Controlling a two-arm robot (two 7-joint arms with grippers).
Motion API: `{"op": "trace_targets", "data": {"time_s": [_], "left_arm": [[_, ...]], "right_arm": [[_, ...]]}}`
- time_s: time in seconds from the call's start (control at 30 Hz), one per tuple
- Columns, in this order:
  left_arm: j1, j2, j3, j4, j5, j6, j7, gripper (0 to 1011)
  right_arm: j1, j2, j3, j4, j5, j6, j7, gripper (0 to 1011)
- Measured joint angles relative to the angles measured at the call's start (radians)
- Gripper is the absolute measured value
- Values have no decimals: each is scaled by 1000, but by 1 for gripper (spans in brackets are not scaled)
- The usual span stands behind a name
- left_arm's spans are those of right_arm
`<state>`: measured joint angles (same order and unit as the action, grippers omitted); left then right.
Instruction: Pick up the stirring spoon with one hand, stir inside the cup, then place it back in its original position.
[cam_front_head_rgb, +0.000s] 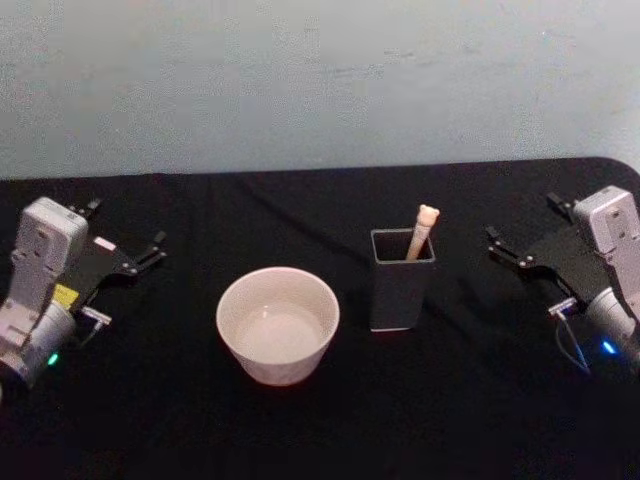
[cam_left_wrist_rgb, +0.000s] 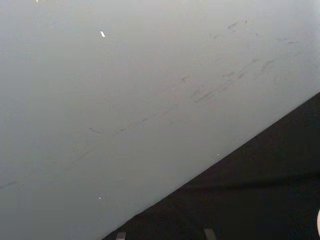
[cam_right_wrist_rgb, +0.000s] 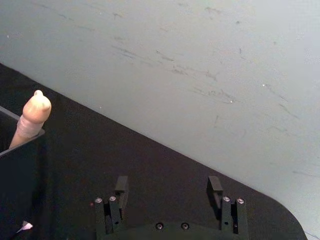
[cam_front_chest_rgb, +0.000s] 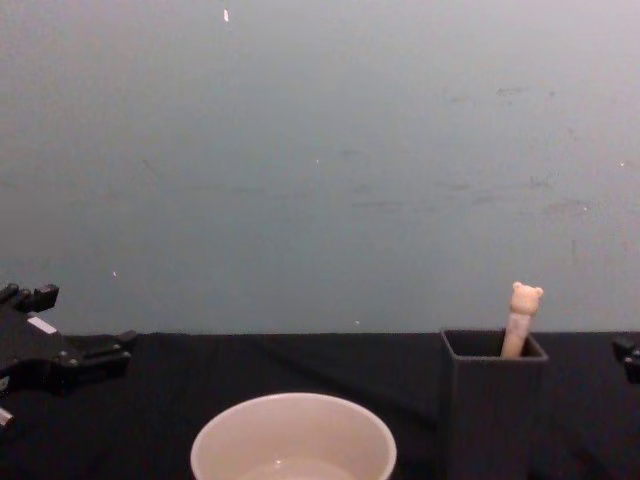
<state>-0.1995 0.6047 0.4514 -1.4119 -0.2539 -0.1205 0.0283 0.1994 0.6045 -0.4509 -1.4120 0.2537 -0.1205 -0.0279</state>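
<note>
The stirring spoon (cam_front_head_rgb: 424, 228) stands in a dark grey square holder (cam_front_head_rgb: 402, 290), its cream handle and tiny bear head (cam_front_chest_rgb: 524, 298) poking above the rim. The handle's top also shows in the right wrist view (cam_right_wrist_rgb: 31, 120). The cream-white cup (cam_front_head_rgb: 278, 322) sits left of the holder, near the table's middle, and its rim appears low in the chest view (cam_front_chest_rgb: 293, 440). My left gripper (cam_front_head_rgb: 128, 225) rests open at the far left, well away from the cup. My right gripper (cam_front_head_rgb: 522, 218) is open at the far right, its fingers (cam_right_wrist_rgb: 121, 187) spread with nothing between them.
A black cloth covers the table (cam_front_head_rgb: 320, 430), whose far edge meets a pale grey wall (cam_front_head_rgb: 320, 80). There is bare cloth between each gripper and the two vessels. The table's rounded back right corner (cam_right_wrist_rgb: 280, 210) lies just beyond the right gripper.
</note>
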Motion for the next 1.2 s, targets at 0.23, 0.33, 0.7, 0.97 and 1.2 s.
{"op": "trace_targets", "data": {"time_s": [0.23,0.33,0.7,0.97,1.2], "left_arm": [[0,0,0,0,0,0,0,1001],[0,0,0,0,0,0,0,1001],[0,0,0,0,0,0,0,1001],[0,0,0,0,0,0,0,1001],[0,0,0,0,0,0,0,1001]], "right_arm": [[-11,-12,39,-2,42,-15,55,1003],[-16,-14,53,-7,68,-19,80,1003],[-59,9,99,-52,201,-37,272,1003],[-67,9,102,-72,246,-48,402,1003],[-40,-19,92,-56,260,-44,470,1002]]}}
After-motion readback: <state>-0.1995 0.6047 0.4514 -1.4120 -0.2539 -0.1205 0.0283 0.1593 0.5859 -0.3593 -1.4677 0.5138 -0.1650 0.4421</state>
